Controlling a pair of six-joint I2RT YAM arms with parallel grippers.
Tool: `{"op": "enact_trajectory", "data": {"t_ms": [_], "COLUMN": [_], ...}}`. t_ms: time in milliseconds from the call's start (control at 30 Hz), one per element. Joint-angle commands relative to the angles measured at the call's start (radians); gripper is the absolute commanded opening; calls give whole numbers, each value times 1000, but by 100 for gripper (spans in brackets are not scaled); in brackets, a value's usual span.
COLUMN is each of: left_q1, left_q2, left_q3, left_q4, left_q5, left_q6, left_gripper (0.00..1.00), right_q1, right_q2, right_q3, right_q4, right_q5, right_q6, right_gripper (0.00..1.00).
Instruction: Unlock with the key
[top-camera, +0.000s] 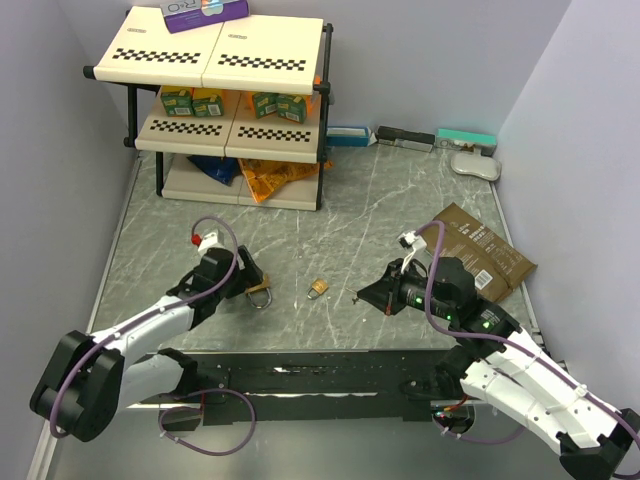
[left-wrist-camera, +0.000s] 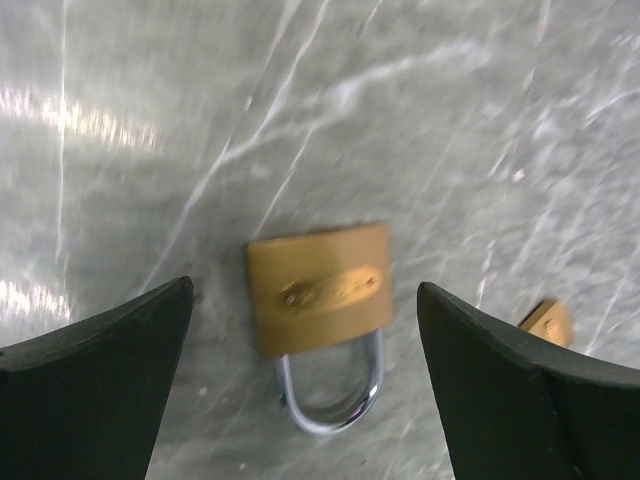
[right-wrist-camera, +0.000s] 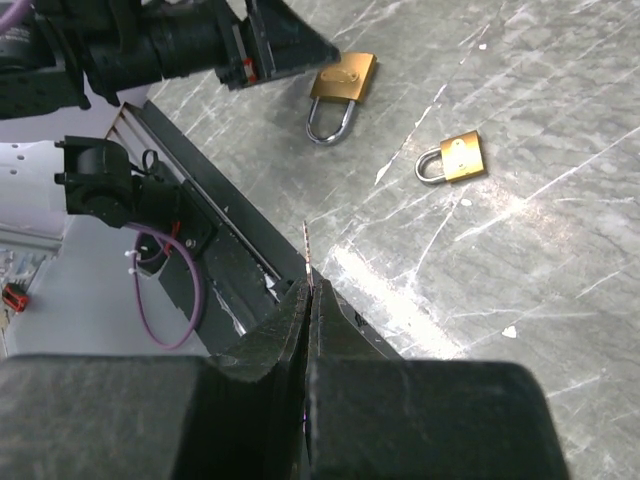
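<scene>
Low, left hand (left-wrist-camera: 303, 288) straddles larger padlock (left-wrist-camera: 320, 285).

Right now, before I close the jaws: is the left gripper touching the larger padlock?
Apart: left wrist view shows table between larger padlock and each finger of the left gripper.

On the counter (top-camera: 350, 200), left of centre in the top view, the big padlock (top-camera: 261, 294) lies between the fingers of my left gripper (top-camera: 250, 282). The small padlock (top-camera: 318, 288) lies just right of it. Further right is my right gripper (top-camera: 366, 297), the key (right-wrist-camera: 307, 245) in it. A shelf (top-camera: 230, 60) stands upper left.
</scene>
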Motion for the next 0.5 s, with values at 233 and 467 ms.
{"op": "enact_trajectory", "data": {"t_ms": [233, 467], "left_q1": [4, -1], "left_q2": [72, 201], "left_q3": [7, 35], "left_q4": [135, 200], "left_q5": [113, 171], "left_q6": [-6, 4], "left_gripper": [98, 93], "right_q1": [10, 12], "right_q2": [2, -5], "right_q3": [-7, 1], "right_q4": [23, 22], "right_q5": [10, 14], "right_q6": [13, 11], "right_gripper": [0, 0]}}
